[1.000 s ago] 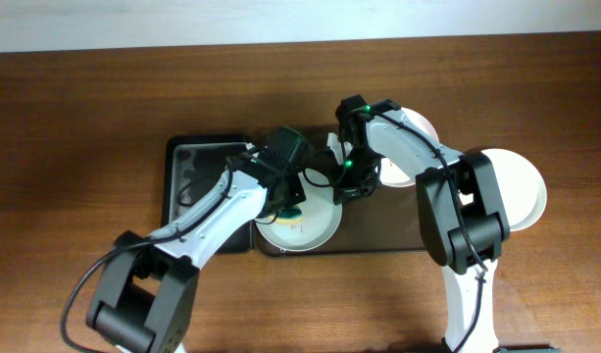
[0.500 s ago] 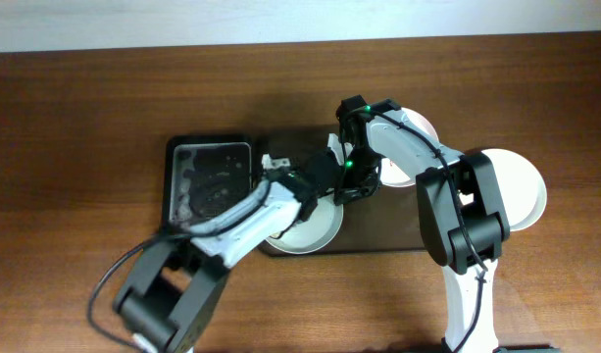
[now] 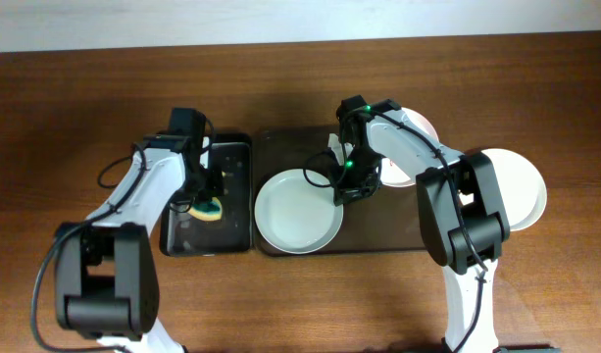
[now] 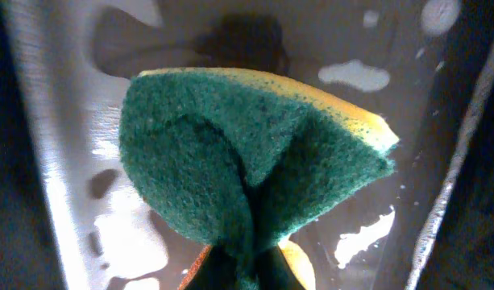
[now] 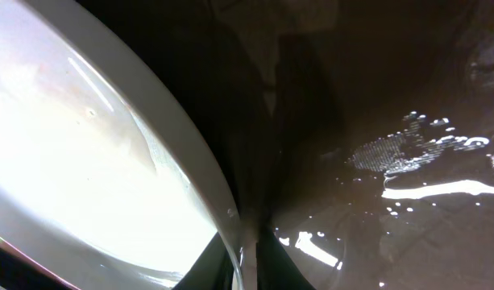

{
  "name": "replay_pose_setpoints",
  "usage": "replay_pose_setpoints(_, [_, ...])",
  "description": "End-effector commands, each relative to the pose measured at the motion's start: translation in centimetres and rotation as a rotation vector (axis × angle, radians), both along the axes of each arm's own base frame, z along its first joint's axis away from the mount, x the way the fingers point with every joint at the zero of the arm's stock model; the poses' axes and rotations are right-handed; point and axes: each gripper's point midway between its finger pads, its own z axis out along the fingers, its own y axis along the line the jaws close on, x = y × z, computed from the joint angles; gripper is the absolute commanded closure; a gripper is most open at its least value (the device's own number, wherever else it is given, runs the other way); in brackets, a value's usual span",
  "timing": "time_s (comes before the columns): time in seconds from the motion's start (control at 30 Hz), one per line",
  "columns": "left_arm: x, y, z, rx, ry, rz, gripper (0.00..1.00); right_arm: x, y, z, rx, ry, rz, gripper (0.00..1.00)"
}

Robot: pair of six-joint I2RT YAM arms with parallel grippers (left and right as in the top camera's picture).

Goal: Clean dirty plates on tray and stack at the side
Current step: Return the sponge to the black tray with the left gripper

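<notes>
Although the front plate (image 3: 295, 214) on the tray (image 3: 398, 237) looks wiped, only the white plate (image 3: 521, 191) sits aside on the worktop (image 3: 84, 118); a third plate (image 3: 421, 127) waits. The right hand (image 3: 343, 188) pinches the front plate's rim. The left wrist view shows the left hand (image 3: 204, 203) squeezing the sponge (image 4: 247, 161) folded, over the black tray (image 3: 236, 162).

Left arm (image 3: 143, 186) is reaching forward and hooking back at the wrist, left claw (image 3: 204, 203) pointing down and clamping tight on the sponge (image 4: 247, 161). Right arm (image 3: 418, 147) is stretching across toward the middle, wrist bending down, right claw (image 3: 339, 188) pinching the plate (image 3: 298, 211) rim.
</notes>
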Motion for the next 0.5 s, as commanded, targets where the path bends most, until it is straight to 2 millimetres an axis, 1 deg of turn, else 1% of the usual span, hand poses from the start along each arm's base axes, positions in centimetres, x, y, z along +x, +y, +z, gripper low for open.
replay_pose_setpoints(0.0, [-0.6, -0.9, -1.7, -0.056, 0.059, -0.026, 0.3, -0.3, -1.3, -1.1, -0.065, 0.008, -0.002, 0.87])
replay_pose_setpoints(0.03, [-0.3, -0.7, -1.7, -0.046, 0.051, -0.025, 0.2, -0.3, -1.3, -1.1, -0.065, 0.008, -0.001, 0.86])
replay_pose_setpoints(0.07, [-0.1, -0.2, -1.7, -0.02, 0.039, -0.022, 0.18, -0.3, -1.3, -1.1, -0.065, 0.008, -0.002, 0.87])
replay_pose_setpoints(0.23, [1.4, -0.2, -2.0, -0.019, -0.016, -0.013, 0.18, -0.3, -1.3, -1.1, -0.065, 0.008, -0.001, 0.87])
replay_pose_setpoints(0.3, [1.7, -0.3, -2.7, -0.02, -0.015, -0.01, 0.24, -0.3, -1.3, -1.1, -0.065, 0.008, -0.002, 0.87])
replay_pose_setpoints(0.33, [1.3, -0.3, -3.8, -0.017, 0.015, -0.012, 0.28, -0.3, -1.3, -1.1, -0.064, 0.008, -0.002, 0.87])
replay_pose_setpoints(0.37, [1.1, -0.3, -4.5, -0.015, 0.036, -0.011, 0.37, -0.3, -1.3, -1.1, -0.065, 0.008, -0.002, 0.86])
replay_pose_setpoints(0.4, [1.1, -0.3, -4.7, -0.015, 0.037, -0.011, 0.6, -0.3, -1.3, -1.1, -0.065, 0.008, -0.002, 0.86])
replay_pose_setpoints(0.43, [1.4, -0.3, -4.5, -0.015, 0.026, -0.01, 0.94, -0.3, -1.3, -1.1, -0.064, 0.008, -0.002, 0.87])
replay_pose_setpoints(0.47, [1.7, -0.2, -4.4, -0.014, 0.019, -0.007, 1.0, -0.3, -1.3, -1.1, -0.065, 0.008, -0.002, 0.87])
